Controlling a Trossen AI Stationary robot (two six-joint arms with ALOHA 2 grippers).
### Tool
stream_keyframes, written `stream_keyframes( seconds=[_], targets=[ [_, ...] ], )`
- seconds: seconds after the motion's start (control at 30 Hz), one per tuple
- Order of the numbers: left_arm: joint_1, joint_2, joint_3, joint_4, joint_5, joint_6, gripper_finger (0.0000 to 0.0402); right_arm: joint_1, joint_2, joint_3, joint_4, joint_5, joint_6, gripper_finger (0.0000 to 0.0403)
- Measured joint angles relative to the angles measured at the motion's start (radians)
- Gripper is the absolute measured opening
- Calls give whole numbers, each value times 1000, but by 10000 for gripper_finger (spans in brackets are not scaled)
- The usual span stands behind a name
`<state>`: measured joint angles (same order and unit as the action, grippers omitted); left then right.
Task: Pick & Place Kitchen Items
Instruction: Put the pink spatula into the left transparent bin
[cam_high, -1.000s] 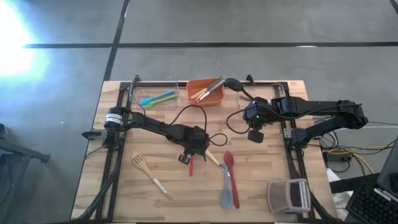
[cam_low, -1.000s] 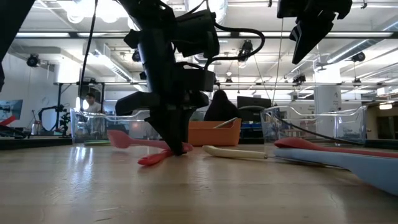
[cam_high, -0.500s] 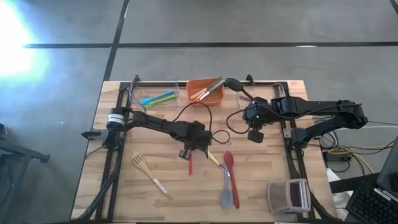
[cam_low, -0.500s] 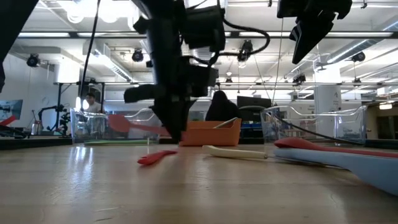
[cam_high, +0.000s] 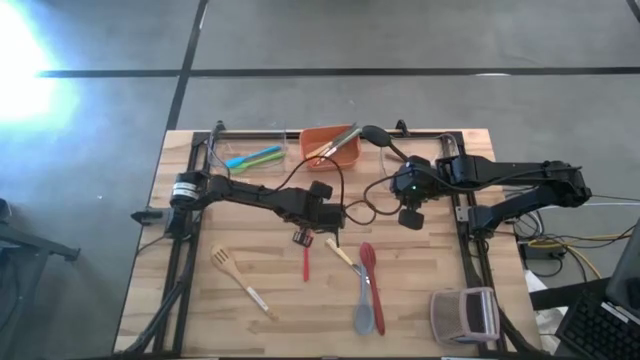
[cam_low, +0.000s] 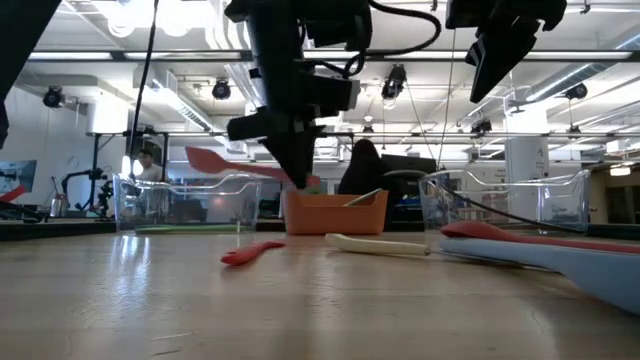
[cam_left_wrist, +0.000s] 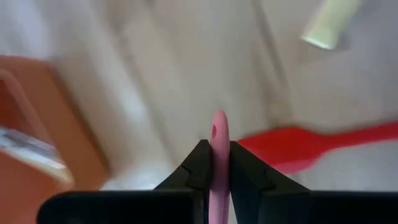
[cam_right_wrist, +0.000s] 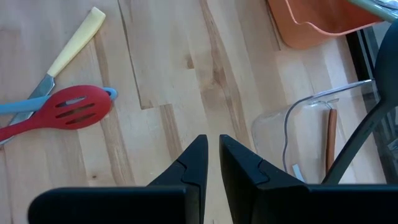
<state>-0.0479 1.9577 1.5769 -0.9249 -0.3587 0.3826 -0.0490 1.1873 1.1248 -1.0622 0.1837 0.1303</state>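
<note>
Above the wooden counter (cam_high: 420, 300), the left gripper (cam_low: 300, 178) has risen since a second ago, carrying the slim pink long-handled spatula (cam_low: 215, 160) clear of the boards. Its jaws are clenched on the pink handle. Right gripper (cam_right_wrist: 210, 155) hovers mid-counter, jaws closed on nothing. No writing is legible.

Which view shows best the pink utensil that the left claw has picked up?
The low view: the pink utensil sticks out sideways from the left claw, clear of the table. The left wrist view shows only its handle end, edge-on between the fingers. In the high view the arm hides it; the right wrist view misses it.
</note>
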Motion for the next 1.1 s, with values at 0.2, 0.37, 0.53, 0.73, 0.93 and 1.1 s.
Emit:
stream_keyframes(
  seconds=[0.2,0.37,0.53,0.73,0.93,1.1],
  targets=[
    [28,-55,4,-31,-41,-8,36,0,0,0,-4,0,0,34],
    [97,-150,-5,-58,-52,-19,36,0,0,-1,-3,0,0,34],
    [214,-283,-61,-57,-39,6,36,0,0,-2,-3,0,0,34],
    [415,-421,-145,-23,127,56,36,0,0,-2,1,0,-7,34],
    [615,-470,-197,11,236,87,36,0,0,-3,4,0,-10,34],
    [738,-451,-201,29,333,126,36,0,0,-3,4,0,-11,34]
  ],
)
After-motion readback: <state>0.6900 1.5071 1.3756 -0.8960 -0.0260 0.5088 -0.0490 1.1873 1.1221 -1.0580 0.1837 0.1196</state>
